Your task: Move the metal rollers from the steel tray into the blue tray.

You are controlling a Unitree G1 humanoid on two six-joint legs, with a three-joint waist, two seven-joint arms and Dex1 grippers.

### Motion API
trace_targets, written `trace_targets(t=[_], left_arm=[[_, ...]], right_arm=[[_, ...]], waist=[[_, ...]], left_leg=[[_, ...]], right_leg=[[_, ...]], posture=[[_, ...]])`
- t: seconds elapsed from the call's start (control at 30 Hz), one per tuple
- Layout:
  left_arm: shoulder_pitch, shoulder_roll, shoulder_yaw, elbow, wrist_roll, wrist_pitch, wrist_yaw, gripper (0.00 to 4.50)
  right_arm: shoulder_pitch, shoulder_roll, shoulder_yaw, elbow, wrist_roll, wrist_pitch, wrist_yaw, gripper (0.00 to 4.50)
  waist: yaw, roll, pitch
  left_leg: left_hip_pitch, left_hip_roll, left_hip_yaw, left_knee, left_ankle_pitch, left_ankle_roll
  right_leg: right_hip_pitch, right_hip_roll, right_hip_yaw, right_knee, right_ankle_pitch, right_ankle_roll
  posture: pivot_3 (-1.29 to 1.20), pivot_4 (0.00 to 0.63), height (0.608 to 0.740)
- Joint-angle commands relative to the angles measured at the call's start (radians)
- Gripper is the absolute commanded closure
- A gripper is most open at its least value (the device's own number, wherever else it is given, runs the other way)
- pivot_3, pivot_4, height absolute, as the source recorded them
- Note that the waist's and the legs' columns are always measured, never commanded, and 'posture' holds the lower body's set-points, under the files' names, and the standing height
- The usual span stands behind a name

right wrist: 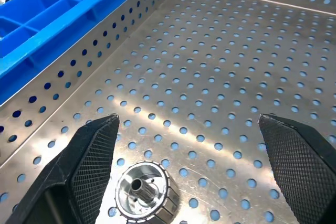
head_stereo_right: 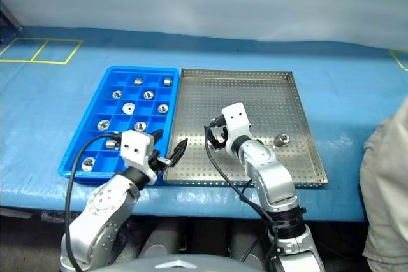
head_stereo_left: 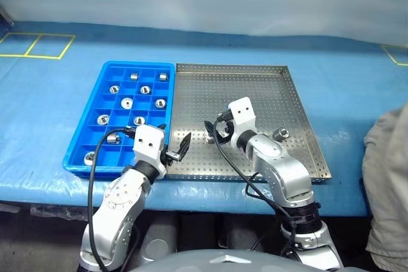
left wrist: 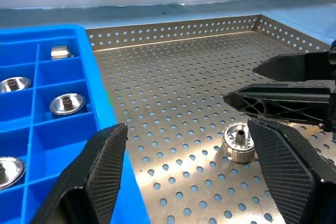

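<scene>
Roller (right wrist: pixel 143 191) upright, bore up

A big blue sheet (head_stereo_left: pixel 57 103) covers the table. Yellow lines (head_stereo_left: pixel 38 46) make boxes at the far left. A person's grey sleeve (head_stereo_left: pixel 387 189) is near on the right.

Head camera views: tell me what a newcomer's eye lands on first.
The bright blue tray, its compartments dotted with shiny metal rollers, sits against the steel tray on the robot's left. On the steel tray's perforated floor, the open right gripper straddles one roller; another roller lies near the right rim.
</scene>
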Motion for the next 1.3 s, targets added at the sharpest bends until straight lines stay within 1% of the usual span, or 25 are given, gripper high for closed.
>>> trace_targets(t=[0.03, 0.43, 0.53, 0.73, 0.77, 0.87, 1.07, 1.3], left_arm=[[0.012, 0.002, 0.001, -0.023, 0.010, -0.045, 0.004, 0.51], [0.044, 0.003, -0.005, -0.042, 0.018, -0.059, 0.018, 0.51], [0.047, 0.002, -0.006, -0.044, 0.019, -0.060, 0.022, 0.51], [0.049, 0.001, -0.009, -0.043, 0.022, -0.065, 0.031, 0.51], [0.050, 0.000, -0.009, -0.043, 0.023, -0.067, 0.034, 0.51], [0.054, -0.002, -0.005, -0.043, 0.027, -0.077, 0.041, 0.51], [0.083, -0.007, 0.012, -0.059, 0.045, -0.105, 0.068, 0.51], [0.161, -0.011, 0.041, -0.116, 0.079, -0.133, 0.114, 0.51]], right_arm=[[-0.008, -0.013, 0.039, 0.002, 0.010, -0.034, 0.043, 0.02], [0.043, -0.034, 0.085, 0.129, -0.004, -0.084, 0.097, 0.02], [0.044, -0.029, 0.072, 0.132, -0.001, -0.088, 0.092, 0.65], [0.019, -0.036, 0.066, 0.109, -0.004, -0.092, 0.096, 2.62], [0.012, -0.038, 0.069, 0.099, -0.004, -0.092, 0.099, 2.79], [-0.023, -0.033, 0.077, 0.065, -0.001, -0.088, 0.104, 2.79], [-0.165, 0.014, 0.104, 0.042, -0.010, -0.064, 0.085, 2.79], [-0.285, 0.076, 0.185, 0.132, -0.017, -0.082, 0.116, 2.79]], waist=[[0.002, 0.000, 0.000], [0.014, 0.000, 0.000], [0.015, 0.000, 0.000], [0.016, 0.000, 0.000], [0.017, 0.000, 0.000], [0.017, 0.000, 0.000], [0.021, 0.000, 0.001], [0.071, 0.000, 0.001]], left_leg=[[0.000, 0.000, 0.000, 0.000, 0.000, 0.000], [0.000, 0.000, 0.000, 0.000, 0.000, 0.000], [0.000, 0.001, 0.000, 0.000, 0.000, 0.000], [0.000, 0.000, 0.000, 0.000, 0.000, 0.000], [0.000, 0.000, 0.000, 0.000, 0.000, 0.000], [0.000, 0.000, 0.000, 0.000, 0.000, 0.000], [0.000, 0.001, 0.000, -0.001, 0.000, 0.000], [-0.001, 0.000, -0.002, -0.004, 0.000, 0.000]], right_leg=[[0.000, 0.000, 0.000, 0.000, 0.000, 0.000], [0.000, 0.000, 0.000, 0.000, 0.000, 0.000], [0.000, 0.000, 0.000, 0.000, 0.000, 0.000], [0.000, 0.000, 0.000, 0.000, 0.000, 0.000], [0.000, 0.000, 0.000, 0.000, 0.000, 0.000], [0.000, 0.000, 0.000, 0.000, 0.000, 0.000], [-0.001, 0.001, -0.001, 0.001, 0.000, 0.000], [-0.002, 0.000, -0.002, 0.000, 0.000, 0.001]], posture=[[0.29, 0.150, 0.740], [0.33, 0.150, 0.740], [0.33, 0.150, 0.740], [0.34, 0.150, 0.740], [0.34, 0.150, 0.740], [0.35, 0.150, 0.740], [0.38, 0.150, 0.740], [0.48, 0.150, 0.740]])
